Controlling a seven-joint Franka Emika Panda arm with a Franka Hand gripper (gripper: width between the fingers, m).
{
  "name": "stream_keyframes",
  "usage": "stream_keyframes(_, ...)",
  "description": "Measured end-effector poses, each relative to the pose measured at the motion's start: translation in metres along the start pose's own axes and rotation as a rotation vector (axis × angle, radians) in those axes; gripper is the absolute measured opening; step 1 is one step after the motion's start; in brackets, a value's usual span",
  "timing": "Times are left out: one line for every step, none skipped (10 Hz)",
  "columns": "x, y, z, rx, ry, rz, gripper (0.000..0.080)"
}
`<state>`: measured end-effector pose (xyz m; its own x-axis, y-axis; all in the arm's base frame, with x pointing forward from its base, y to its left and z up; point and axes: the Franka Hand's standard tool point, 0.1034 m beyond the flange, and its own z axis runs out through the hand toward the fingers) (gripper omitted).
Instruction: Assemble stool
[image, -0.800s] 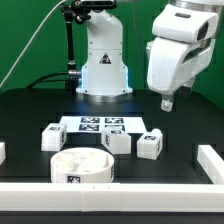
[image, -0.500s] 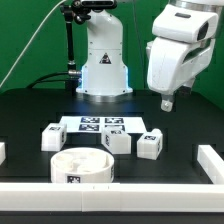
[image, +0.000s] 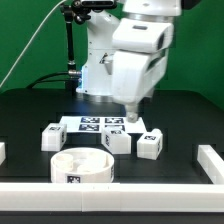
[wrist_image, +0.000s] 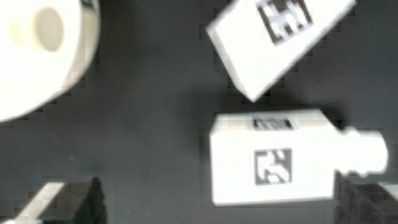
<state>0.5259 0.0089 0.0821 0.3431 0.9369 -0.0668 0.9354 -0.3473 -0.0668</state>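
Hovering in the upper centre of the exterior view, the gripper (image: 130, 112) hangs above the far end of the parts cluster, jaws spread wide and holding nothing. The wrist view confirms it: both fingers (wrist_image: 63, 200) stand well apart with only dark table (image: 30, 110) around them, touching no part.

Parts found, exterior view:
- Seat (image: 82, 166) — a round rimmed disc lying flat in the lower left of centre, nothing fitted to it.
- Left leg (image: 55, 136), just behind the seat toward the frame's left.
- Middle leg (image: 118, 142), beside the seat toward the frame's right.
- Right leg (image: 149, 146), just beside the middle leg and further toward the frame's right.
- Marker board (image: 100, 124), flat behind the legs, below the gripper.

In the wrist view one blocky leg (wrist_image: 276, 160) lies under the camera, roughly between the lines of the two fingers, with part of the seat and part of a second leg also in sight. Which of the three legs it is cannot be told for certain.

Progress, as judged: assembly has not started. All three legs lie loose and apart from the seat, and none is attached or lifted. Left to do: pick up each leg in turn and fit it to the seat — three fittings outstanding.
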Motion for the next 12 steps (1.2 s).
stream_keyframes(-0.013,0.012,0.002,0.003,-0.002,-0.020,0.0650)
stream_keyframes(-0.012,0.022,0.000,0.016,-0.017,-0.025,0.0650)
stream_keyframes(-0.009,0.025,-0.001,0.009,-0.013,-0.027,0.0650)
stream_keyframes(-0.010,0.023,0.001,0.012,-0.014,-0.026,0.0650)
stream_keyframes(-0.010,0.023,0.001,0.012,-0.014,-0.025,0.0650)
stream_keyframes(-0.012,0.024,0.002,0.012,-0.013,-0.045,0.0650)
stream_keyframes(-0.026,0.033,0.007,0.006,-0.009,-0.100,0.0650)
stream_keyframes(-0.038,0.042,0.011,0.008,-0.010,-0.107,0.0650)
stream_keyframes(-0.042,0.047,0.013,0.013,-0.012,-0.106,0.0650)
stream_keyframes(-0.042,0.047,0.014,0.031,-0.018,-0.110,0.0650)
stream_keyframes(-0.041,0.047,0.014,0.028,-0.017,-0.110,0.0650)
stream_keyframes(-0.041,0.047,0.014,0.028,-0.017,-0.109,0.0650)
